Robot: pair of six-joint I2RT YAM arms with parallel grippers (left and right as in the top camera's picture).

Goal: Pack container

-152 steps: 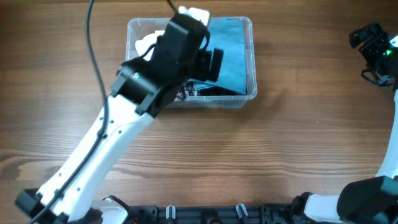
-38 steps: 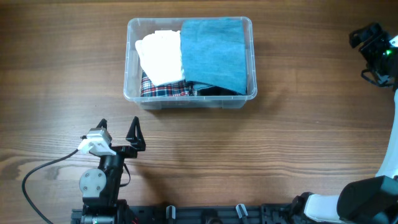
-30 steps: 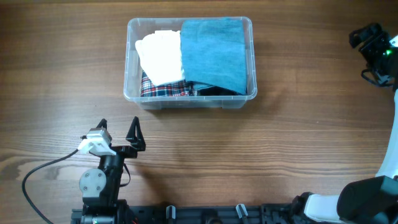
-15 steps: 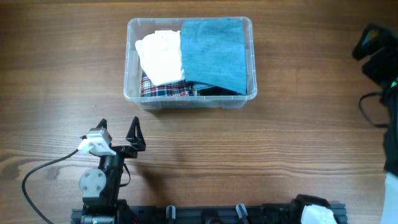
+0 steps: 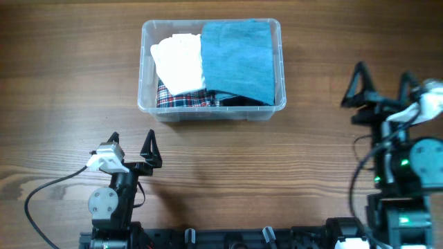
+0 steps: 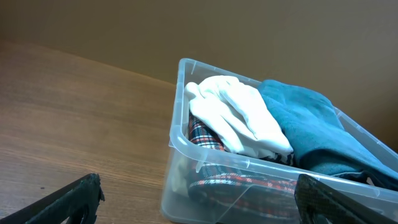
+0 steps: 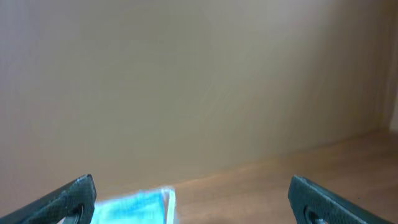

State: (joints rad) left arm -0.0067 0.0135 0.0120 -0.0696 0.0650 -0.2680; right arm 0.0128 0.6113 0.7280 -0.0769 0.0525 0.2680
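The clear plastic container (image 5: 143,69) stands at the table's upper middle. It holds a folded blue towel (image 5: 241,59), a white cloth (image 5: 178,63) and a red plaid cloth (image 5: 183,101). It also shows in the left wrist view (image 6: 186,146) and, blurred, at the bottom of the right wrist view (image 7: 169,202). My left gripper (image 5: 131,147) is open and empty near the front left, well short of the container. My right gripper (image 5: 379,84) is open and empty to the right of the container.
The wooden table (image 5: 291,166) surrounds the container. A black cable (image 5: 41,190) runs from the left arm's base across the front left. A dark rail (image 5: 228,237) lies along the front edge.
The left arm has withdrawn from over the container to the front left and stayed still. The right arm has swung from the far right edge inward and up, its open gripper now beside the container.
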